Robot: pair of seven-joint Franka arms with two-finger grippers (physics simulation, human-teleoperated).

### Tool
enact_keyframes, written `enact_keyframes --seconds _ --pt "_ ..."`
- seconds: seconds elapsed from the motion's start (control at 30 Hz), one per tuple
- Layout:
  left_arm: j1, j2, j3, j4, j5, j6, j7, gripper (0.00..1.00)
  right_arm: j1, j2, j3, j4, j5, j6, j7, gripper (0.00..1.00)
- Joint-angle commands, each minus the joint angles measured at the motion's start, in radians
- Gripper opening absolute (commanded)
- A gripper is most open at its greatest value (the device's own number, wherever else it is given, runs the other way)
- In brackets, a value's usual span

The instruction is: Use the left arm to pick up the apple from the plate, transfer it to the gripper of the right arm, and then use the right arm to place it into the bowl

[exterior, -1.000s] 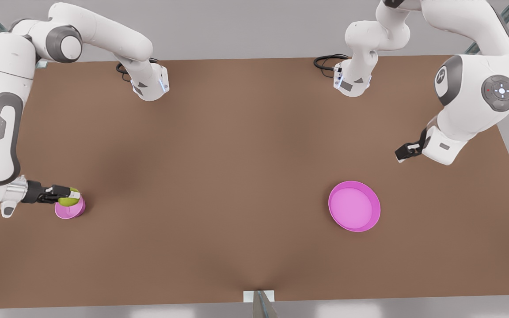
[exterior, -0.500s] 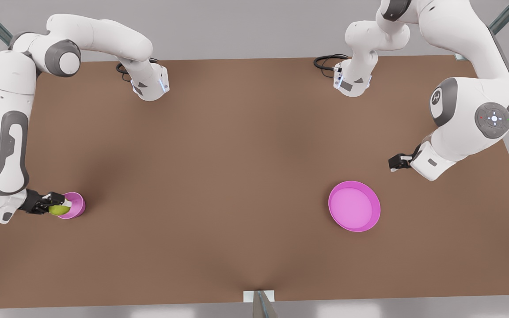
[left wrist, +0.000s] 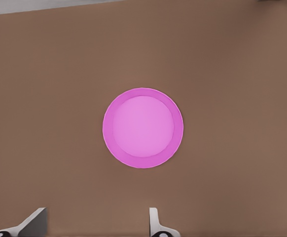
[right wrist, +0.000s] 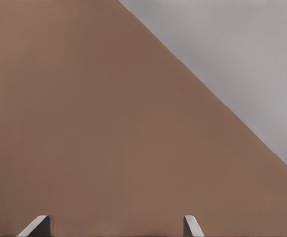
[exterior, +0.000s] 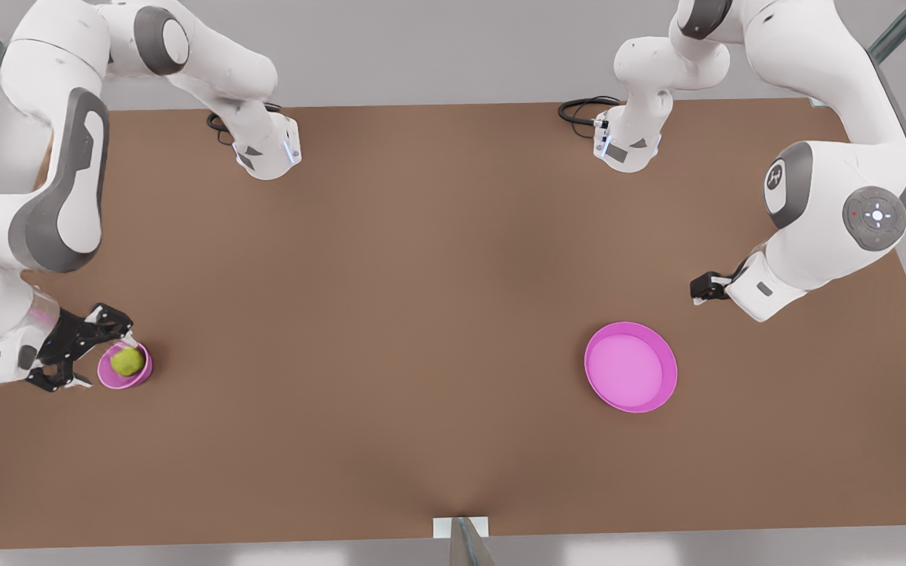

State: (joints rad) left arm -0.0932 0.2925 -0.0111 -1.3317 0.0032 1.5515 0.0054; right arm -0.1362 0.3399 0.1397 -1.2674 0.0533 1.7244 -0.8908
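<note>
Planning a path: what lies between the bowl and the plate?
Nothing: in the front view, bare brown table runs from the bowl, holding the apple, to the plate.

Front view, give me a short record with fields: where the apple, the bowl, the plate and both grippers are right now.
apple: lying inside the bowl, free of any gripper
bowl: on the table, at the front view's left
plate: on the table at the front view's right, nothing on it
right gripper: open, just beside the bowl
left gripper: open, above the table near the plate, holding nothing, waiting
task state: apple is in the bowl
</note>
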Motion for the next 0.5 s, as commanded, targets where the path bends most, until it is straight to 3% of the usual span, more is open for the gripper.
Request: enact_keyframes --seconds 0.0,0.07,0.17,0.23,0.47 --pt "0.001 0.01 0.0 0.011 0.001 0.001 0.059 1.0 0.067 -0.116 0.018 -0.016 -0.121 -0.247 0.759 1.0" --pt "0.0 0.01 0.0 0.011 0.001 0.001 0.059 1.0 0.052 -0.337 0.021 -0.253 -0.173 -0.27 0.868 1.0" --pt "0.0 0.008 0.0 0.012 0.001 -0.004 0.059 1.0 0.053 -0.271 -0.014 -0.208 -0.109 -0.253 0.889 1.0" --pt "0.0 0.008 0.0 0.012 0.001 -0.004 0.059 1.0 0.05 -0.151 -0.02 -0.044 -0.11 -0.267 0.889 1.0" --pt "0.0 0.01 -0.001 0.012 0.001 -0.002 0.061 1.0 0.049 -0.137 -0.02 -0.033 -0.107 -0.264 0.889 1.0"
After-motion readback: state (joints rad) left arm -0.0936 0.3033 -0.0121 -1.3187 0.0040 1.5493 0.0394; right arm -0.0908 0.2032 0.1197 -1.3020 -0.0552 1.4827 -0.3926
